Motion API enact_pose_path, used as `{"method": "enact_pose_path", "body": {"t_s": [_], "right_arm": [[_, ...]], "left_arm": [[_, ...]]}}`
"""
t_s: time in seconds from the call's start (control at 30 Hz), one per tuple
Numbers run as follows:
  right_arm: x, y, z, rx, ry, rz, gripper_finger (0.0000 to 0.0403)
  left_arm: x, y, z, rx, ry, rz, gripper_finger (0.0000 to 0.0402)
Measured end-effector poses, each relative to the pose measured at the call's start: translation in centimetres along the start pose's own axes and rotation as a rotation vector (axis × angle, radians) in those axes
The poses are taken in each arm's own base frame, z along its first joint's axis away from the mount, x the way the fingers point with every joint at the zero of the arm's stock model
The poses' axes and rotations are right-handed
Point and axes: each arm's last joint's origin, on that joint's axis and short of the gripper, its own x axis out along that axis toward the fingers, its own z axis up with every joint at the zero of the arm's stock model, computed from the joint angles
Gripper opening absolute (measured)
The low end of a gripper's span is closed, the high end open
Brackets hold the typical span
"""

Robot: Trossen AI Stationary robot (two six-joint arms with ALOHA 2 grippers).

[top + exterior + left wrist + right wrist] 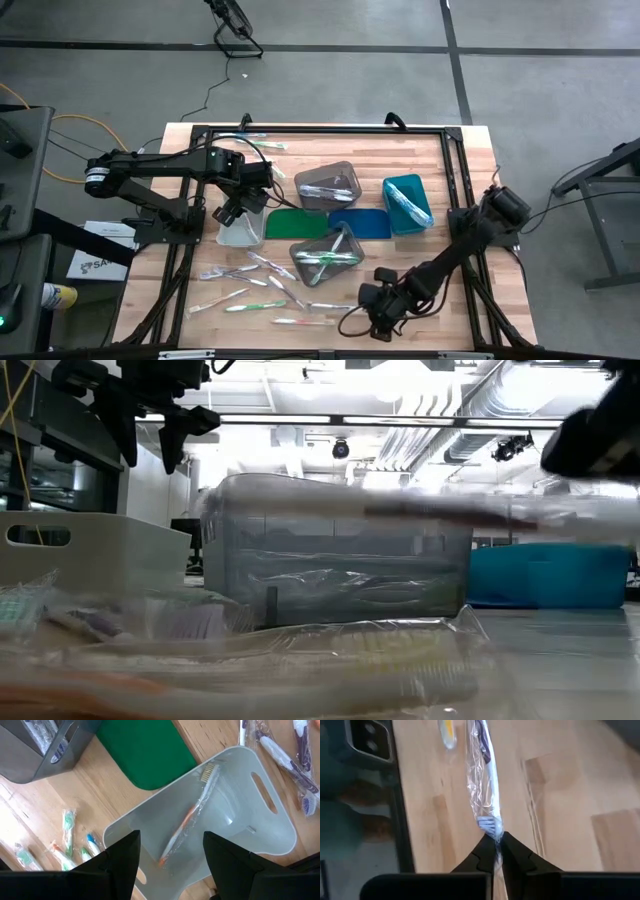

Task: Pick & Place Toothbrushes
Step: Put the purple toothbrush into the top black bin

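left pincer hovers with fingers spread; right pincer is clamped.

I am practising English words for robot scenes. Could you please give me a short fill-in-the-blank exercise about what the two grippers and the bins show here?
1. The right gripper is shut on the end of a wrapped ____.
2. The left gripper hangs with its jaws ____ above the white bin.
3. That white bin holds ____ toothbrush.
4. The flat mat beside the white bin is ____.

Missing words: toothbrush; open; one; green
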Motion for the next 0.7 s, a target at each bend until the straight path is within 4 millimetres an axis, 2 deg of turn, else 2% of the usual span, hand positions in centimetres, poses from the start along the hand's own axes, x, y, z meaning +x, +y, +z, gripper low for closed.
{"method": "enact_pose_path", "body": {"t_s": [0.3,0.5,0.7], "right_arm": [[-4.8,-0.7,0.3,0.029,-0.020,-0.004,0.0006],[-8.1,-1.5,0.7,0.011,-0.146,-0.068,0.0005],[-10.5,-2.3,1.3,-0.014,-0.276,-0.123,0.0005]], "left_arm": [[0.0,0.0,0.0,0.002,-0.002,0.001,0.0211],[0.0,0.1,0.1,0.002,-0.012,0.009,0.0211],[0.0,0.3,0.4,0.001,-0.051,0.025,0.0211]]}}
